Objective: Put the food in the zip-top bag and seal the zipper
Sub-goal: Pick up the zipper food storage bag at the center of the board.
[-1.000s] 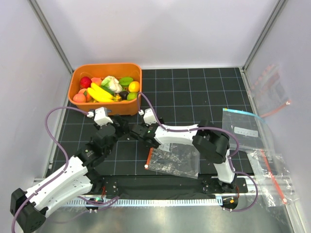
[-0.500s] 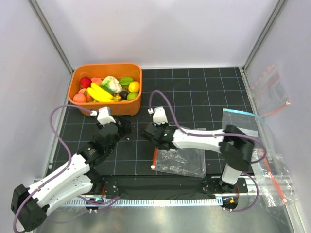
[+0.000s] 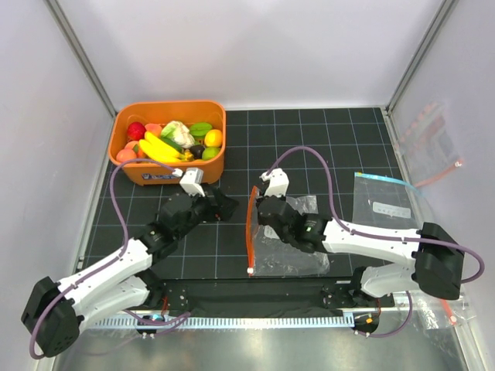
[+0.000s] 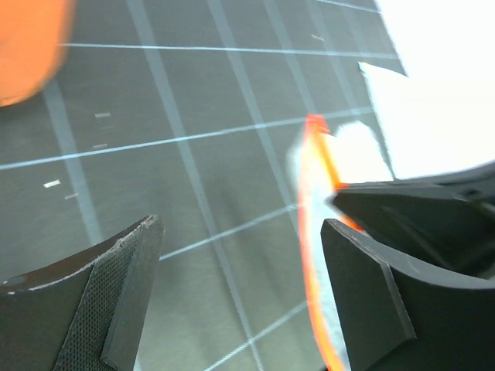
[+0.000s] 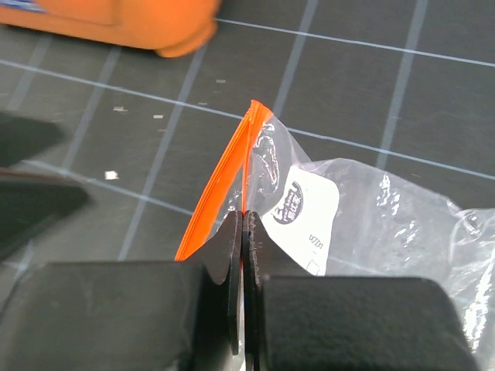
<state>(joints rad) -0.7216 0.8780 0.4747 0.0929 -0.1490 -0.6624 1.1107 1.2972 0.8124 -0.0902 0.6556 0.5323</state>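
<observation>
- The right gripper [image 5: 242, 229] pinches the zipper [image 3: 249, 232] of the bag [image 3: 298, 256] at mid-table.
- The left gripper [image 3: 223, 207] gapes wide at the zipper's 9 o'clock.
- The food [image 3: 172, 140] lies in the bin [image 3: 203, 171], 11 o'clock of the bag.

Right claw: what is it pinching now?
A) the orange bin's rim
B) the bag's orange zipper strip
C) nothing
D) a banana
B: the right wrist view shows the right claw shut on the zipper along the zip-top bag's mouth.
</observation>
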